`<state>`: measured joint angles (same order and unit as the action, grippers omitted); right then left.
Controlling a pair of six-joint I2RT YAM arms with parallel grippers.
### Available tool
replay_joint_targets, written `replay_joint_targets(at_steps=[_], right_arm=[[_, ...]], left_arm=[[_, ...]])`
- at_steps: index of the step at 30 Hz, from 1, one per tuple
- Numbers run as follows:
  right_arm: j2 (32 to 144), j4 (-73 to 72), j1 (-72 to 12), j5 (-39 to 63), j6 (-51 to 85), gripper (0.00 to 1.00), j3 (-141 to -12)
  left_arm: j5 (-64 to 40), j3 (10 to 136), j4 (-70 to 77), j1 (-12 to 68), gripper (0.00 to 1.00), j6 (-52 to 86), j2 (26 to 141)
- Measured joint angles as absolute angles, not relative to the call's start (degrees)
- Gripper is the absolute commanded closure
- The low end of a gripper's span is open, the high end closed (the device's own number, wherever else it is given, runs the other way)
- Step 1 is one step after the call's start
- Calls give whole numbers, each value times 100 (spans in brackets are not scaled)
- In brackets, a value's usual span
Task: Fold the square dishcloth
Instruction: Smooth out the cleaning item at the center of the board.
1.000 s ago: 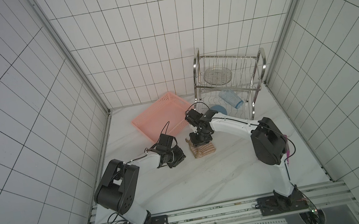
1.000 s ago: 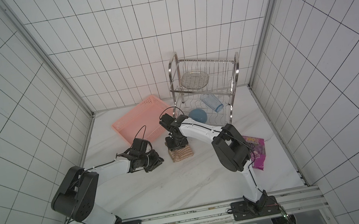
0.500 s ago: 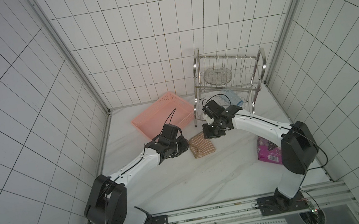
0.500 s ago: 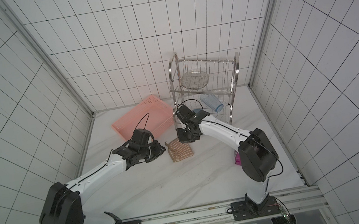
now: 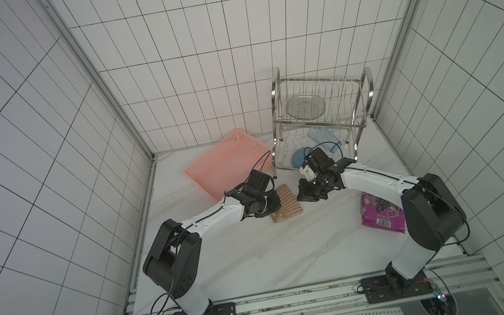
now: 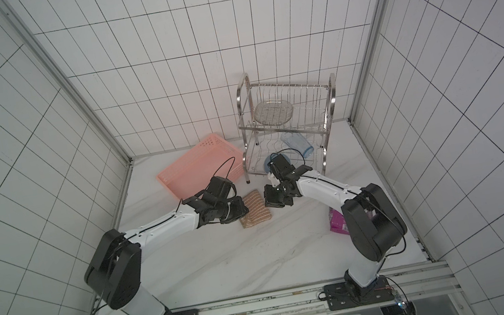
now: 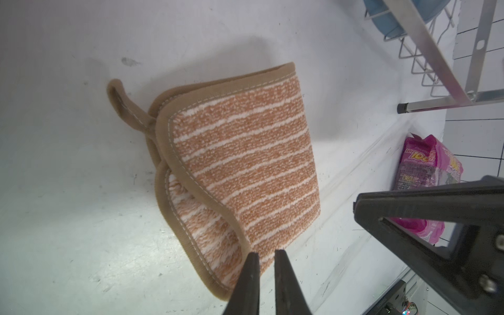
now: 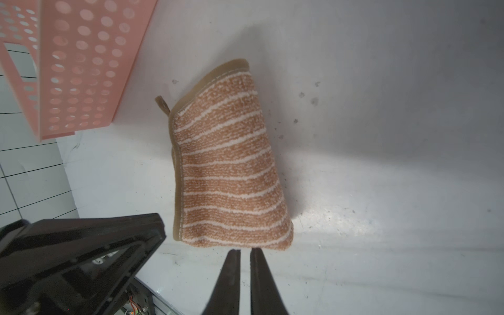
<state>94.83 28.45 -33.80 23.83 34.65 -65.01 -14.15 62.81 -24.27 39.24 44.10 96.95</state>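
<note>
Nearest the robot's base, a purple packet [image 5: 381,216] lay on the white marble surface [image 5: 262,261], nearer than the square dishcloth [image 5: 288,203] and off to its right. The dishcloth lay mid-surface, folded over on itself with its striped face up. Its brown-bound open edges faced the left arm, its rounded fold faced the right arm, and its small loop [image 7: 120,101] stuck out at the far corner. The left end effector [image 7: 264,255] hung at the dishcloth's near bound corner, jaws drawn almost together with only a thin slit between them, gripping nothing. Its tips did not touch the cloth. The right end effector [image 8: 245,252] hung just beside the dishcloth's folded side and apart from it, its jaws likewise nearly closed and empty. Beyond the dishcloth to the left stood a pink perforated basket [image 5: 227,166]. Beyond it to the right stood a metal dish rack [image 5: 363,100], with a blue bowl [image 5: 298,157] and a clear cup [image 5: 322,137] on its lower tier and a mesh dish [image 5: 306,106] above.
</note>
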Motion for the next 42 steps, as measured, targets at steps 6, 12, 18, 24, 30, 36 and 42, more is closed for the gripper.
replay_joint_targets(at_steps=[6, 12, 18, 24, 30, 36, 42], right_arm=[[9690, 2449, -3380, 2722, 3518, 85, -6504], [10062, 2296, -3380, 2915, 3544, 85, -6504], [10291, 2204, -3380, 2947, 3544, 85, -6504], [10604, 2123, -3380, 2956, 3544, 86, -6504], [10619, 2086, -3380, 2956, 3555, 86, -6504], [10619, 2080, -3380, 2956, 3575, 86, -6504], [10619, 2080, -3380, 2954, 3590, 86, -6504]], left_arm=[[-1483, 6243, -2390, 3920, 85, 4344, 9695], [-1573, 6130, -2274, 3883, 85, 4281, 9762], [-1634, 6121, -2204, 3865, 85, 4209, 9773], [-1638, 6184, -2211, 3870, 85, 4152, 9771], [-1695, 6482, -2174, 3931, 84, 4088, 9867], [-1739, 6641, -2132, 4003, 84, 4040, 10226], [-1734, 6539, -2171, 3999, 85, 4047, 10436]])
